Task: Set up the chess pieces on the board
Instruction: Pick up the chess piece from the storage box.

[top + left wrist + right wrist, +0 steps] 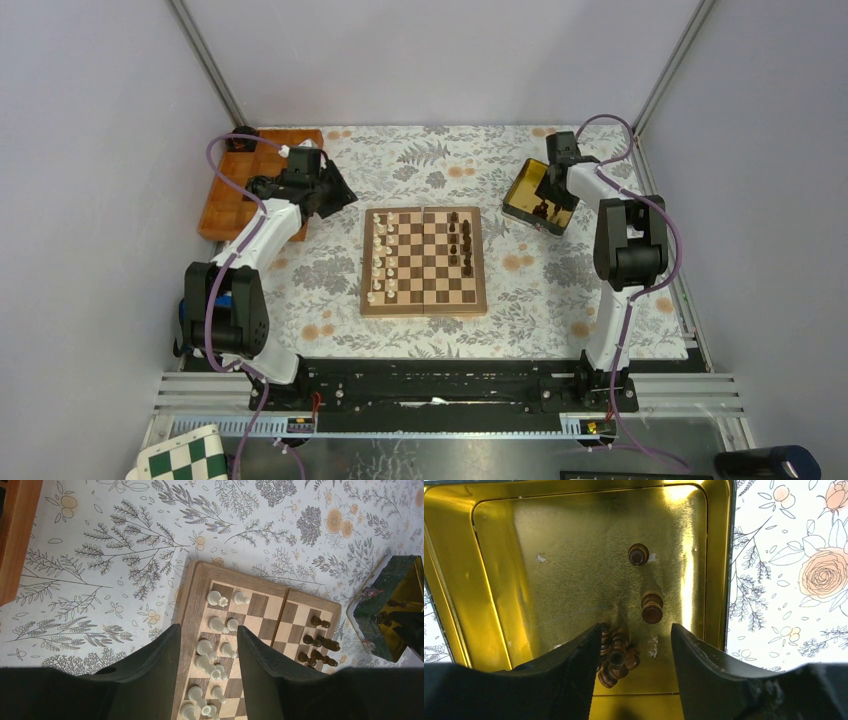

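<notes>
The wooden board [424, 290] lies mid-table. Cream-white pieces [381, 260] stand in its two left columns and dark brown pieces [462, 245] on its right side. My left gripper [336, 194] is open and empty, hovering off the board's far left corner. In the left wrist view its open fingers [155, 670] frame the white pieces [216, 652]. My right gripper [545, 192] is open above a gold tin [520, 205]. In the right wrist view, loose dark pieces [652, 608] lie inside the tin [499, 580], and a cluster of them [616, 655] lies beside the left finger [574, 675].
An orange wooden tray [235, 195] sits at the back left, behind the left arm. A green-and-white checkered board [185, 458] lies off the table at the near left. The flowered cloth [530, 300] covers the table around the board.
</notes>
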`<action>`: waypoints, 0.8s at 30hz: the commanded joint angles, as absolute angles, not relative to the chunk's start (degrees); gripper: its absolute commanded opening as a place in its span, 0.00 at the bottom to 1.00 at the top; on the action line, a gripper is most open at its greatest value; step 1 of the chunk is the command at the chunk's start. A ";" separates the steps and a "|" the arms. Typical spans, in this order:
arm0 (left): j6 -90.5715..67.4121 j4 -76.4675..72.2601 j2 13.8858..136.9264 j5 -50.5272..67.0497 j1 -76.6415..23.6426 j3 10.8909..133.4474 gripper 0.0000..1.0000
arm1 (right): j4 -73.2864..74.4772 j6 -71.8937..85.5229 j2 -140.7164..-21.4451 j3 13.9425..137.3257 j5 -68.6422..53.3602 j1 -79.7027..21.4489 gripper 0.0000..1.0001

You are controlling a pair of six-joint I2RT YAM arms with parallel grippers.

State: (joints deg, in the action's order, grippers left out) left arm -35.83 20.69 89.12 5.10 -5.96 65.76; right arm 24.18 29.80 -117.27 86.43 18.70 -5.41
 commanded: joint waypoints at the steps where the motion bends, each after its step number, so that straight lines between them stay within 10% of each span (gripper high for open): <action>1: -34.89 20.87 88.50 3.86 -6.32 66.08 0.52 | 22.52 30.85 -117.64 86.07 18.21 -4.75 0.58; 24: -34.71 21.06 88.68 3.69 -6.68 66.04 0.51 | 22.19 30.56 -117.95 86.13 18.89 -3.70 0.49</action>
State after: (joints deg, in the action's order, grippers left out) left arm -35.83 20.75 89.12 4.89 -6.39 65.76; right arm 23.22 30.09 -117.40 85.84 18.35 -4.05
